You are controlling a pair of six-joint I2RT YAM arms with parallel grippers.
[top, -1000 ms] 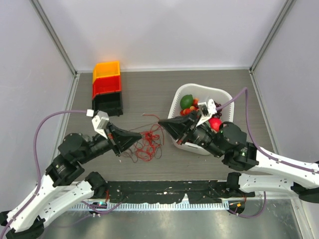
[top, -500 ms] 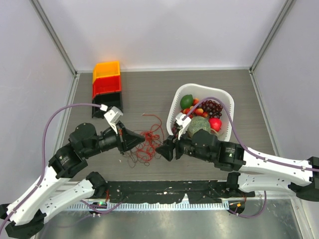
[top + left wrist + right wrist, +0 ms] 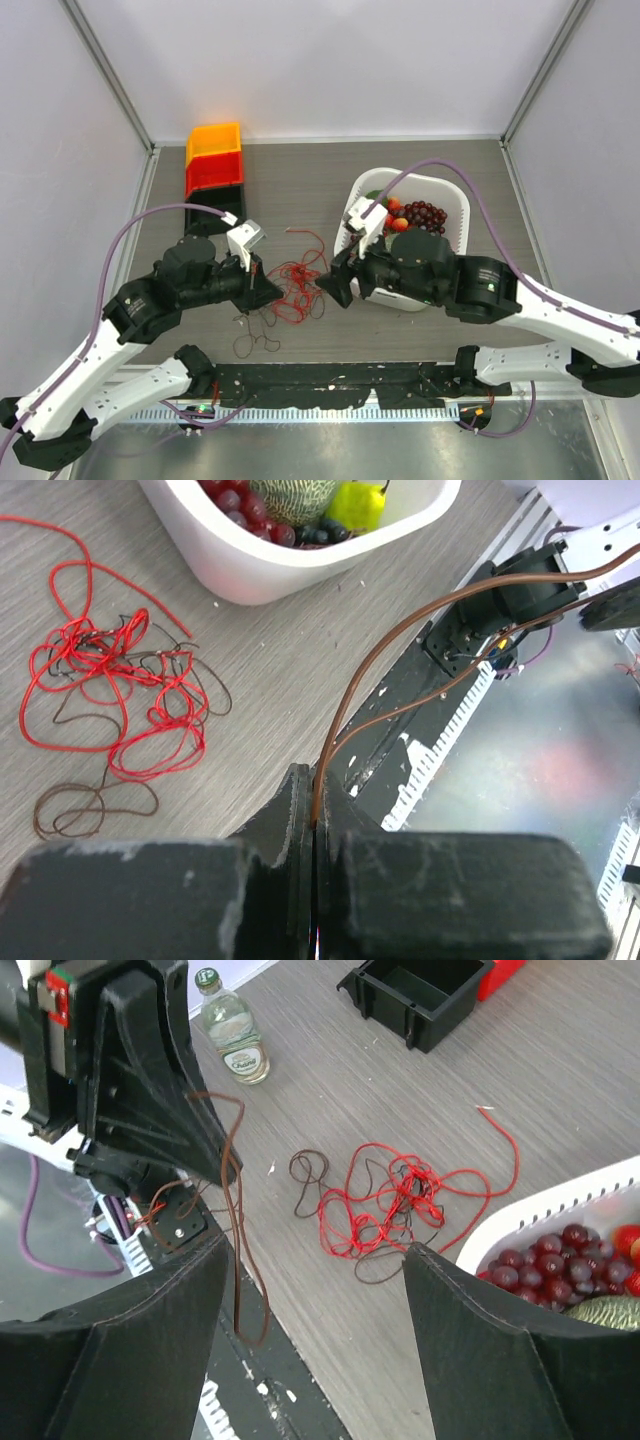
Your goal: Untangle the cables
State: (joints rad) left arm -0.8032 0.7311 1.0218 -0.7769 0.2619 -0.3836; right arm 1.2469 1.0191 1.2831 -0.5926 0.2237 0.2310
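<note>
The cables (image 3: 296, 283) are a loose tangle of thin red wires with a brown strand, lying on the table between the two arms. In the left wrist view the tangle (image 3: 112, 676) lies apart, up left. My left gripper (image 3: 268, 293) is shut on the brown strand (image 3: 352, 688), which loops away from the fingertips over the table's near edge. My right gripper (image 3: 330, 286) is open just right of the tangle, with nothing between its fingers (image 3: 515, 1345). In the right wrist view the red wires (image 3: 398, 1200) lie ahead and the brown strand (image 3: 236, 1245) hangs from the left gripper (image 3: 225, 1172).
A white basket (image 3: 447, 185) of fruit stands right of the tangle, partly under my right arm. Stacked orange, red and black bins (image 3: 214, 178) sit at the back left. A small glass bottle (image 3: 230, 1032) stands left of the tangle. The black rail (image 3: 330, 378) lines the near edge.
My right gripper has opened and swung from the basket side down to the tangle's right edge. The left gripper stayed shut and moved lower, with more brown strand trailing near the front.
</note>
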